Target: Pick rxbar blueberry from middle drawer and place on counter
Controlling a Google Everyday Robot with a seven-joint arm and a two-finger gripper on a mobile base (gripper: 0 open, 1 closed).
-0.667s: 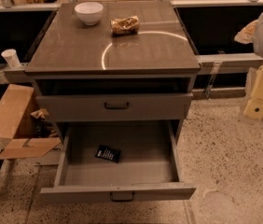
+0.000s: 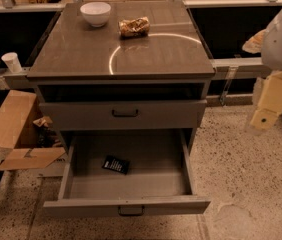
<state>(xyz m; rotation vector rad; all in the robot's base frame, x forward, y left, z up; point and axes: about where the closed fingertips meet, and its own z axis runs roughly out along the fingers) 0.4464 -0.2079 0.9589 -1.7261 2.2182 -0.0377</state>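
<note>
Rxbar blueberry (image 2: 115, 164) lies flat on the grey floor of the middle drawer (image 2: 146, 181), left of the drawer's centre and turned a little askew, with bare metal all round it and nothing touching it. The drawer stands pulled fully out in the lower middle of the frame, so I have a clear way in from above. Over it sits the closed drawer front (image 2: 125, 113), and over that the worktop (image 2: 81, 54), which fills the upper middle of the frame. It carries 2 things along its far edge: a white bowl (image 2: 95, 13) and a crinkly tan snack bag (image 2: 134, 27). The near half of it is bare apart from a curved glare.

My gripper (image 2: 270, 100) hangs at the right edge of the frame, about level with the closed drawer front, out over the speckled floor and well apart from the cabinet. It is spread fully open.

I judge the pick has not begun; this is the approach. Next I need to bring the arm left and down into the drawer, clear of its right wall and of the front above, line up across the bar's short side, and go low enough to catch such a flat wrapper.
</note>
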